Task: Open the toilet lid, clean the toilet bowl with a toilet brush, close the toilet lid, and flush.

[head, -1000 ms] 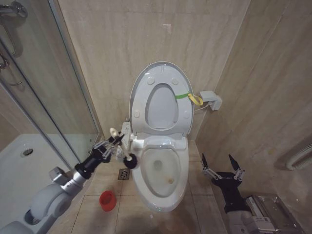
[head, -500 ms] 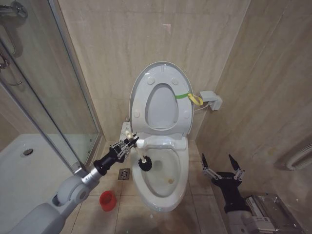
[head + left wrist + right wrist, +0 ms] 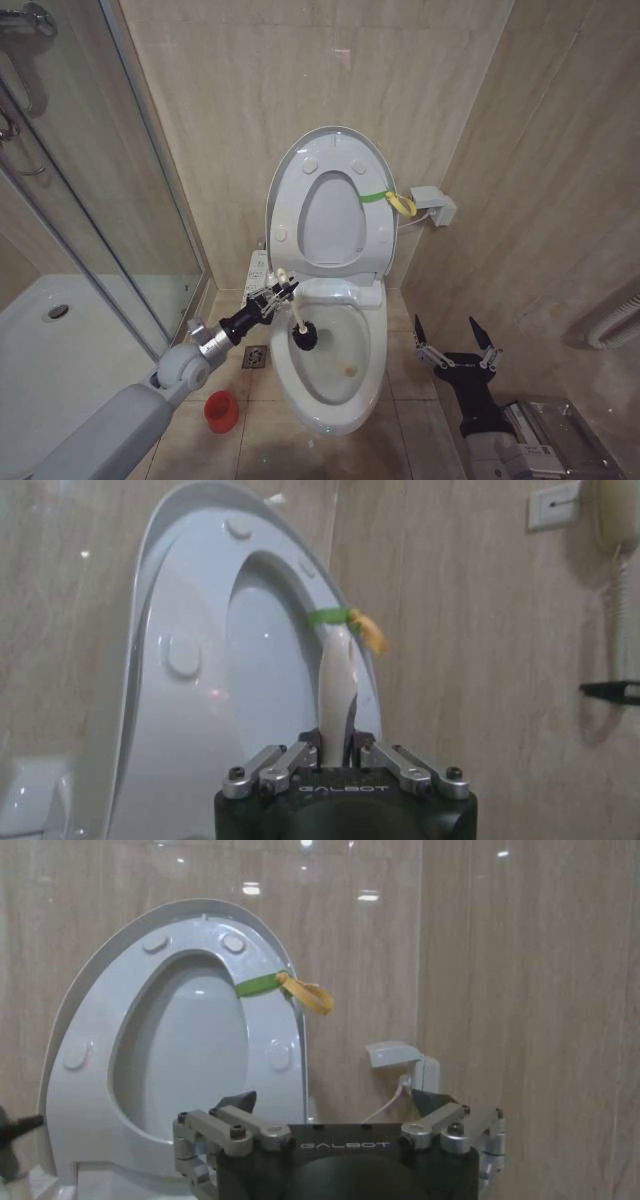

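The toilet lid (image 3: 327,150) stands upright against the wall with the ring seat raised in front of it, a yellow-green strap (image 3: 396,201) on its right edge. Below it the toilet bowl (image 3: 325,400) lies open. My left gripper (image 3: 278,290) is shut on the white handle of the toilet brush (image 3: 298,318), whose dark head is just inside the bowl's left rim. In the left wrist view the handle (image 3: 337,671) rises from the shut gripper (image 3: 336,744) before the lid (image 3: 190,660). My right gripper (image 3: 447,328) hangs open, right of the bowl, and faces the lid (image 3: 75,1020) with fingers spread (image 3: 335,1102).
A red holder cup (image 3: 221,411) stands on the floor left of the bowl, near a floor drain (image 3: 255,357). The glass shower screen (image 3: 90,200) and tray (image 3: 50,350) close off the left. A white wall box (image 3: 433,205) is right of the lid; tiled walls stand close.
My left arm has reached forward and to the right with the brush; its head went from beside the bowl's left edge to inside the rim. The right arm has not moved.
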